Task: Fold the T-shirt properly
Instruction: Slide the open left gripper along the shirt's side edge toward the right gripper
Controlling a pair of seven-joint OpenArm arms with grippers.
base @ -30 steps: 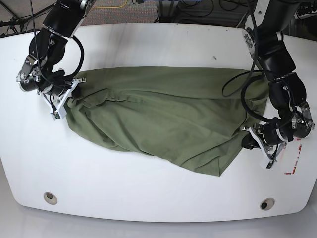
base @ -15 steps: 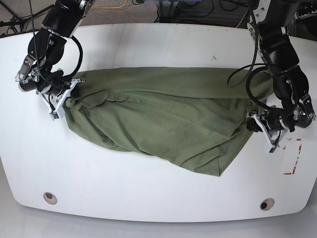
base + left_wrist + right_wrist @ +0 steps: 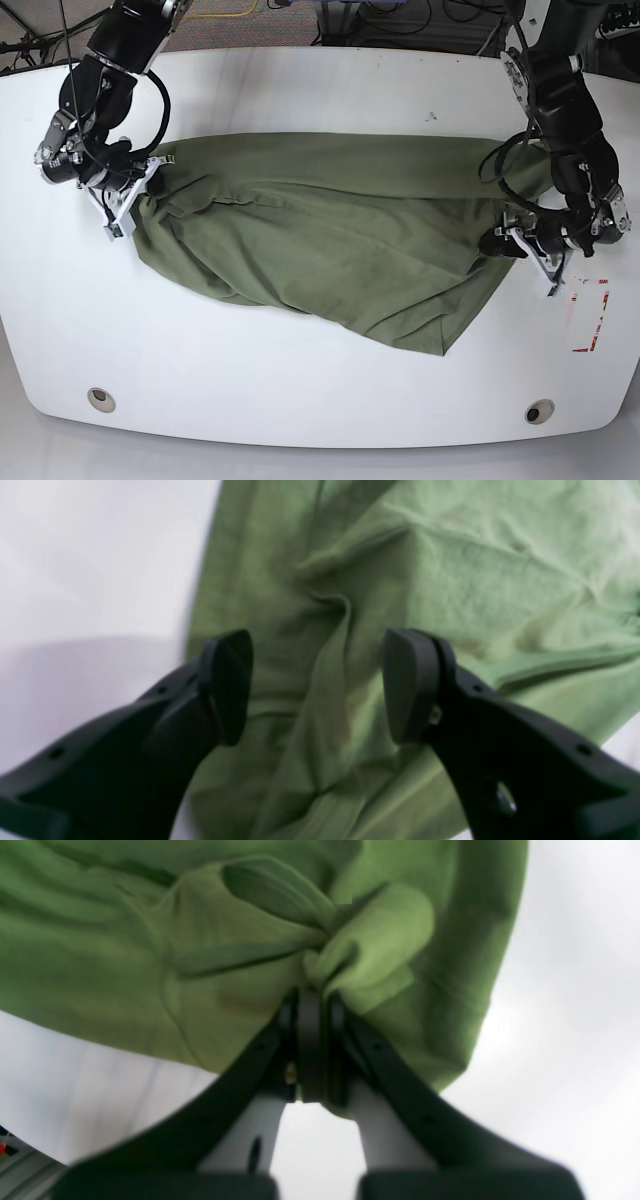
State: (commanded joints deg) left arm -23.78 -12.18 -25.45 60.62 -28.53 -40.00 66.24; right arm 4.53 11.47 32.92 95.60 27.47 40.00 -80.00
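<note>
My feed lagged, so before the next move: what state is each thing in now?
Olive-green cotton T-shirt: rumpled, unfolded, spread across the table.
Left hand: open, over the shirt's edge.
Right hand: shut on a bunch of shirt fabric.
White table: bare around the shirt.

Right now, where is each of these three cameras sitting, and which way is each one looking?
Base: high above the white table, looking down at the T-shirt; both arms show.
Left wrist: on the left arm, behind the left gripper, looking past its open jaws at wrinkled shirt cloth and the table.
Right wrist: on the right arm, behind the right gripper, looking at bunched cloth pinched between its jaws.
Shared: all three see the green shirt and the table; the base view also shows both grippers.
</note>
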